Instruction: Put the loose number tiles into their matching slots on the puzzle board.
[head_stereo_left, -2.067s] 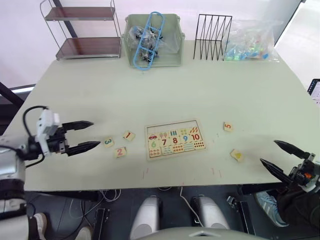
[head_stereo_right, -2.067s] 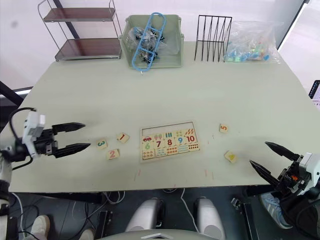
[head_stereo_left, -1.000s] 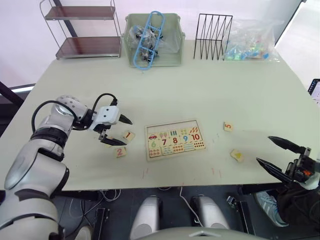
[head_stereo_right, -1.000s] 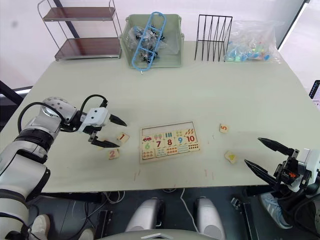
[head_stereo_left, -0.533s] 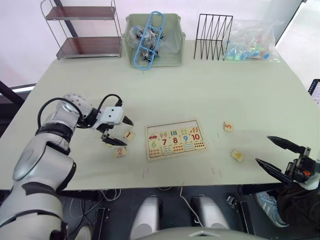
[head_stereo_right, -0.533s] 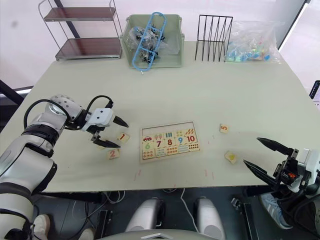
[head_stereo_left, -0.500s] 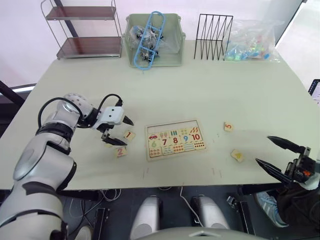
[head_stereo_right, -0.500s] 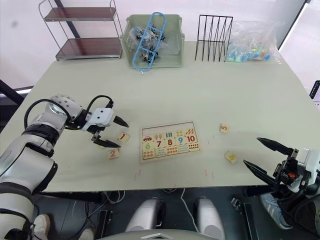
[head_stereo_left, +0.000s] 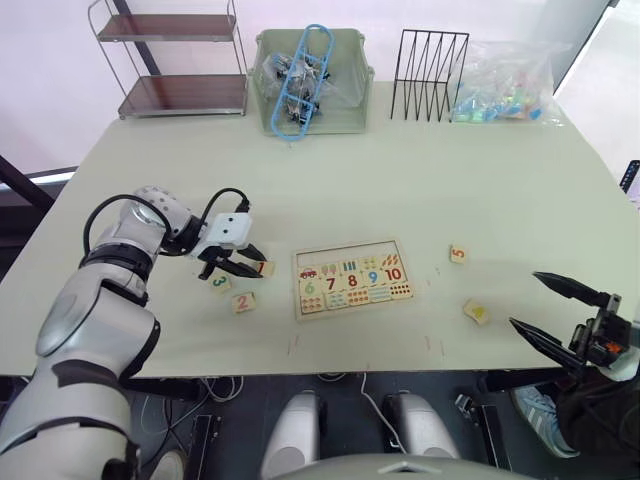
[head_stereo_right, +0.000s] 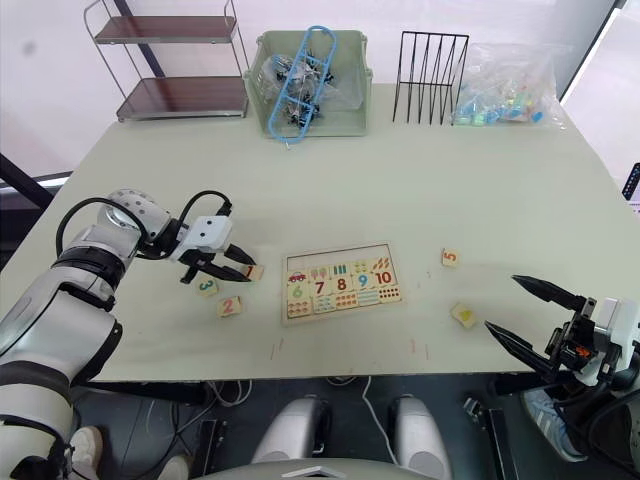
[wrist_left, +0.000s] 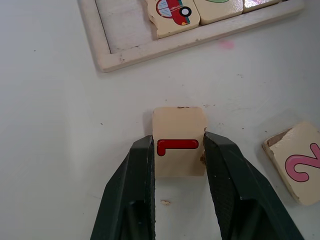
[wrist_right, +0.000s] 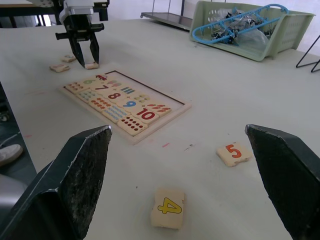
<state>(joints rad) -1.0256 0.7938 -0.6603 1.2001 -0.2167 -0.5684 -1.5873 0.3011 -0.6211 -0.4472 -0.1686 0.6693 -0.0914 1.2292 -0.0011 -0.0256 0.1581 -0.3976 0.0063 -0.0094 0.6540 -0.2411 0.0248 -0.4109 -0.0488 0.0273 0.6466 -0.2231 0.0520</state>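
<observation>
Left eye view: the green basket (head_stereo_left: 355, 70) holds a blue hanger (head_stereo_left: 300, 75); the left tool (head_stereo_left: 248, 263), earlier wide, now closes on tile 1 (head_stereo_left: 264, 268) beside the puzzle board (head_stereo_left: 352, 279).

Right wrist view: the right tool (wrist_right: 182, 185) is wide above tile 4 (wrist_right: 168, 207).

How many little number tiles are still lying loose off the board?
5. Tile 1 sits between the left gripper's fingers; tiles 3 and 2 lie nearby. Tiles 5 and 4 lie right of the puzzle board.

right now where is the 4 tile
The 4 tile lies on the table's right side, nearer the front edge than the 5 tile, between the puzzle board and the right gripper.
</observation>
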